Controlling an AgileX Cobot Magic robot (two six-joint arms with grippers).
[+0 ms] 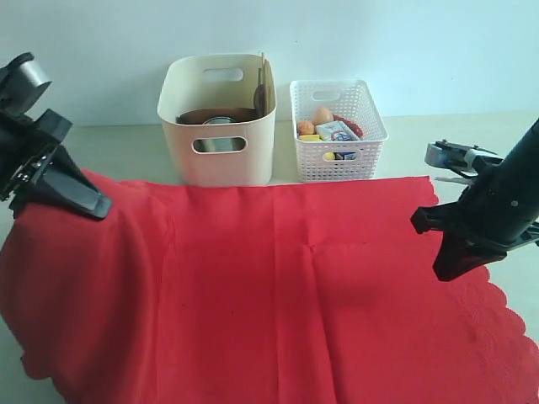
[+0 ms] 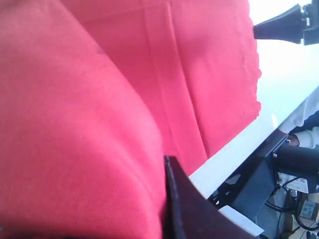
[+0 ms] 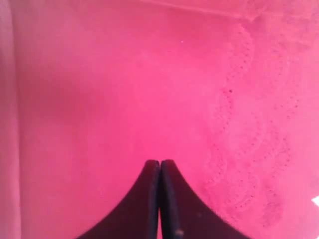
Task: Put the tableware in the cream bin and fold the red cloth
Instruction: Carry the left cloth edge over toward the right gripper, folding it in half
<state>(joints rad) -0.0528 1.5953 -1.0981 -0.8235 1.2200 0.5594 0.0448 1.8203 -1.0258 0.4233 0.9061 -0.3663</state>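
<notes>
The red cloth [image 1: 295, 278] covers most of the table, with its scalloped edge [image 3: 249, 149] at the right. My left gripper [image 1: 99, 206] is shut on the cloth's left part and holds it raised in a hump. In the left wrist view, cloth [image 2: 99, 124] drapes over the left gripper [image 2: 165, 162] and only one dark finger shows. My right gripper [image 1: 442, 268] hovers over the cloth's right side. Its jaws [image 3: 160, 162] are shut with nothing seen between them. The cream bin [image 1: 217, 156] stands behind the cloth. It holds tableware: a brown plate [image 1: 202, 114], a steel cup [image 1: 217, 123] and wooden utensils [image 1: 262, 84].
A white lattice basket [image 1: 337, 160] with food items stands right of the cream bin. A bare strip of table [image 1: 126, 147] runs behind the cloth to the wall. The cloth's front edge hangs near the table's front edge [image 2: 234, 149].
</notes>
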